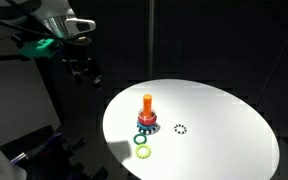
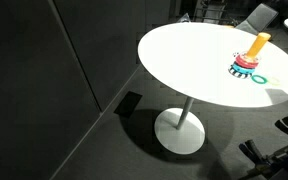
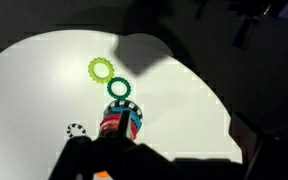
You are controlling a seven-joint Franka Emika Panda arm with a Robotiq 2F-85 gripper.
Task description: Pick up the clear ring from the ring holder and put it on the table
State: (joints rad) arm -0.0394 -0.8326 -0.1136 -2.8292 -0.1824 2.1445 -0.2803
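Note:
The ring holder [image 1: 147,113] is an orange peg on a black-and-white striped base with coloured rings round its foot, standing on the round white table [image 1: 224,120]. It shows in both exterior views [image 2: 252,57] and in the wrist view [image 3: 122,118]. The clear ring [image 1: 180,128] is on the holder, round the peg [image 3: 76,129]. My gripper [image 1: 81,67] hangs high above and off the table's edge, far from the holder. It holds nothing. In the wrist view its jaws [image 3: 174,165] are dark silhouettes set apart.
A yellow-green ring [image 1: 142,152] [image 3: 101,69] and a dark green ring [image 1: 139,139] [image 3: 118,89] lie on the table by the holder's base. The room around is dark. The table stands on a single pedestal foot [image 2: 180,130].

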